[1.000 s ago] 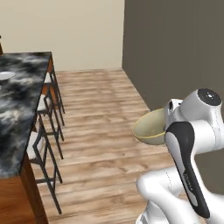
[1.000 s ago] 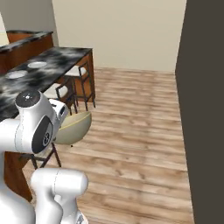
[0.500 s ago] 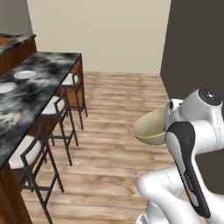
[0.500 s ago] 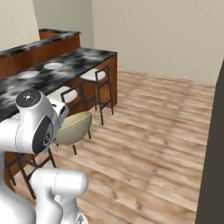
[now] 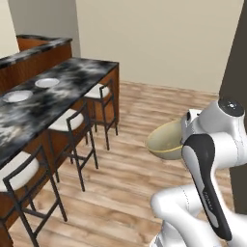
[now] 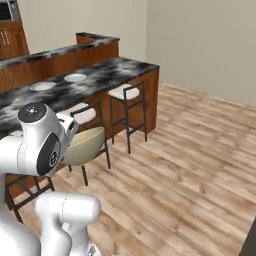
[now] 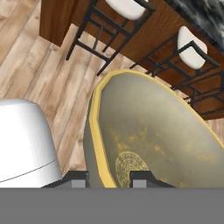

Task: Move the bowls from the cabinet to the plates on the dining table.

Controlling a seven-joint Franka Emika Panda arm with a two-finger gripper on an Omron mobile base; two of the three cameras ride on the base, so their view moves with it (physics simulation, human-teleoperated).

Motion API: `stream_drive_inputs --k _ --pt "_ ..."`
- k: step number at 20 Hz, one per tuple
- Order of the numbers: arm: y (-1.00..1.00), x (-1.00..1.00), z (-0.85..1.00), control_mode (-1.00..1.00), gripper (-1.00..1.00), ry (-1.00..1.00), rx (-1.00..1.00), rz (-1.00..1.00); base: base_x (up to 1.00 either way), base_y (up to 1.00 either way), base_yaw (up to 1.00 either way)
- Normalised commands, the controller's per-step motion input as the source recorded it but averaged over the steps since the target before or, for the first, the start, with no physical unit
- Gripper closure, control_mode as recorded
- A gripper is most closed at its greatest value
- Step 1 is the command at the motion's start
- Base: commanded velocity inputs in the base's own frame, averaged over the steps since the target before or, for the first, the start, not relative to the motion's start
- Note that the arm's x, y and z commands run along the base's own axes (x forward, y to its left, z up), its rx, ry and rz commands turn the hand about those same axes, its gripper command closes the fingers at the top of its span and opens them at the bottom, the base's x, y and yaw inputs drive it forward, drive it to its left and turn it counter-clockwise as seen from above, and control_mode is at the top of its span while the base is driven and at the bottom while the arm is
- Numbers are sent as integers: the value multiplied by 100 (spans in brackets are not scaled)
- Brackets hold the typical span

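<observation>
The gripper (image 7: 103, 177) pinches the rim of the pale bowl (image 7: 153, 140), one finger inside and one outside, holding it above the wood floor beside the stools. The bowl looks rigid, smooth and probably breakable, so its thin rim suits a grip but may slip. Farther left, two plates (image 5: 47, 82) wait on the dining table (image 5: 72, 77); no writing or labels are readable.

wood plank floor (image 5: 140, 144), cream wall (image 5: 159, 38), white-seated black stools (image 5: 99, 91).
</observation>
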Motion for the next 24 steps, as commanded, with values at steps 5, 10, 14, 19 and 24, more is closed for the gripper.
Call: stream_drive_inputs --k 5,10,14,19,24 --pt "0 0 0 100 100 0 0 0 52 -90 41" --pt "0 0 0 100 100 0 0 0 44 -90 39" --pt "0 0 0 100 100 0 0 0 38 -88 37" --pt "0 0 0 100 100 0 0 0 38 -87 36" --pt "0 0 0 100 100 0 0 0 37 -87 37"
